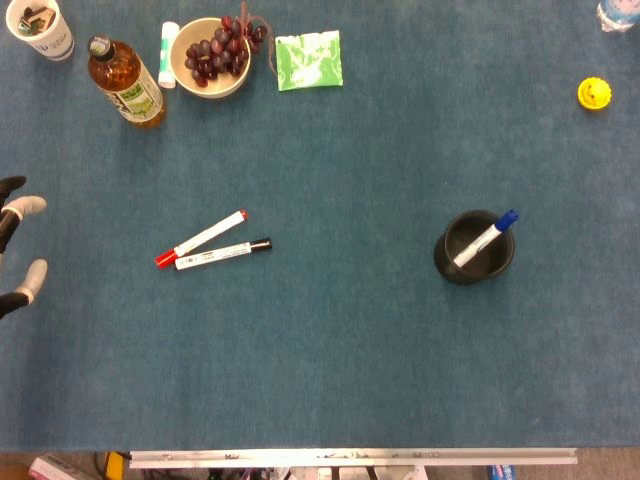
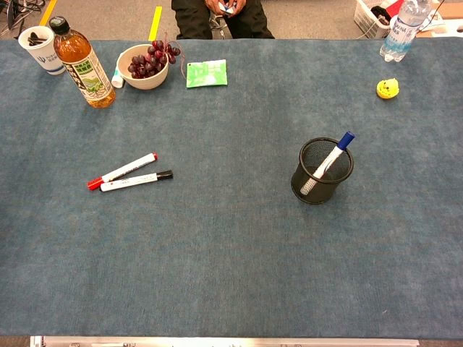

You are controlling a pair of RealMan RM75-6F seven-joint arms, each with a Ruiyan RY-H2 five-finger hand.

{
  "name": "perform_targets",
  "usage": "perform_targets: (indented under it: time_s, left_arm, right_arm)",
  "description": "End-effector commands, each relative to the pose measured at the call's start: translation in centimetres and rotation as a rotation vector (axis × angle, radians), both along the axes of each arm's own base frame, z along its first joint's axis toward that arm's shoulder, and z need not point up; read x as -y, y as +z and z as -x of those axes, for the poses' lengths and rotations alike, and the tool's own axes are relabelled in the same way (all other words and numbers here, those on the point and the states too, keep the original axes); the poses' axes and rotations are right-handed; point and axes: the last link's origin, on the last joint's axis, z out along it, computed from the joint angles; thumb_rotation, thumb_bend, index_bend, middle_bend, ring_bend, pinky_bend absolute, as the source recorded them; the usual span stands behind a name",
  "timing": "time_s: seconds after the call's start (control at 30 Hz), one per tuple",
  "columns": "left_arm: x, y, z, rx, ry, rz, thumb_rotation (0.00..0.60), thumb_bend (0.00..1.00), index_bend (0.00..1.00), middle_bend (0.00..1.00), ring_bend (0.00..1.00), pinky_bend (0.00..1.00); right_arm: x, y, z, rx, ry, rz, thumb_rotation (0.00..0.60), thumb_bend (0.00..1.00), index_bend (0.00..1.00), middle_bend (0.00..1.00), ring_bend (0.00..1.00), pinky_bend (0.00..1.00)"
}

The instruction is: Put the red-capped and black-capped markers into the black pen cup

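While the black pen cup [image 2: 323, 171] holds one blue-capped marker [image 2: 330, 160], red-capped marker [image 2: 121, 170] and black-capped marker [image 2: 136, 181] lie on the tabletop [image 2: 231, 253]; left hand [image 1: 20, 255], fingers spread, empty, at its left edge.

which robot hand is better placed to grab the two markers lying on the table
Left. Only the left robot hand shows, at the head view's left edge with fingers apart, on the same side as the red-capped marker and black-capped marker. The right robot hand appears in neither view. The black pen cup sits far to the right.
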Motion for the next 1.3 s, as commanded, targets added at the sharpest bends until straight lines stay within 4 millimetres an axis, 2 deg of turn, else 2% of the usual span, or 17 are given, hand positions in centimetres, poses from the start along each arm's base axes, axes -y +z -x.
perform_targets:
  time_s: [0.03, 0.4, 0.63, 0.77, 0.93, 1.1, 1.23, 1.3]
  left_arm:
    - [0.0, -0.1, 0.1, 0.001, 0.003, 0.002, 0.6, 0.3, 0.28, 0.18, 0.12, 0.09]
    - [0.1, 0.1, 0.0, 0.002, -0.006, 0.006, 0.6, 0.3, 0.28, 0.18, 0.12, 0.09]
    - [0.0, 0.1, -0.2, 0.006, -0.015, 0.011, 0.6, 0.3, 0.28, 0.17, 0.12, 0.09]
    - [0.0, -0.2, -0.3, 0.006, -0.016, 0.018, 0.6, 0.3, 0.28, 0.17, 0.12, 0.09]
    - [0.0, -0.2, -0.4, 0.01, -0.019, 0.02, 0.6, 0.3, 0.28, 0.17, 0.12, 0.09]
    - [0.1, 0.0, -0.4, 0.006, -0.013, 0.017, 0.6, 0.3, 0.28, 0.17, 0.12, 0.09]
    - [0.2, 0.2, -0.3, 0.005, -0.008, 0.011, 0.6, 0.3, 0.28, 0.17, 0.12, 0.09]
    - [0.4, 0.4, -0.1, 0.005, 0.0, 0.007, 0.6, 0.3, 0.28, 0.17, 0.12, 0.09]
  right_arm:
    - [0.0, -0.1, -0.1, -0.002, 0.0, -0.003, 0.6, 0.21, 0.41, 0.41, 0.3, 0.28]
    - [0.2, 0.1, -0.1, 0.003, 0.008, 0.0, 0.6, 0.21, 0.41, 0.41, 0.3, 0.28]
    - [0.1, -0.5, 0.3, 0.046, -0.002, -0.043, 0.6, 0.2, 0.41, 0.41, 0.3, 0.28]
    - [0.1, -1.3, 0.8, 0.097, -0.024, -0.081, 0.6, 0.14, 0.41, 0.41, 0.3, 0.28]
    - [0.4, -2.8, 1.3, 0.178, -0.04, -0.098, 0.6, 0.01, 0.41, 0.4, 0.3, 0.28]
    - [0.9, -4.3, 1.5, 0.325, -0.061, -0.113, 0.6, 0.0, 0.41, 0.34, 0.24, 0.29]
    - [1.1, -5.3, 1.7, 0.407, -0.086, -0.151, 0.594, 0.0, 0.35, 0.28, 0.17, 0.19]
    - [1.4, -6.7, 1.9, 0.467, -0.114, -0.21, 0.558, 0.0, 0.32, 0.27, 0.14, 0.16]
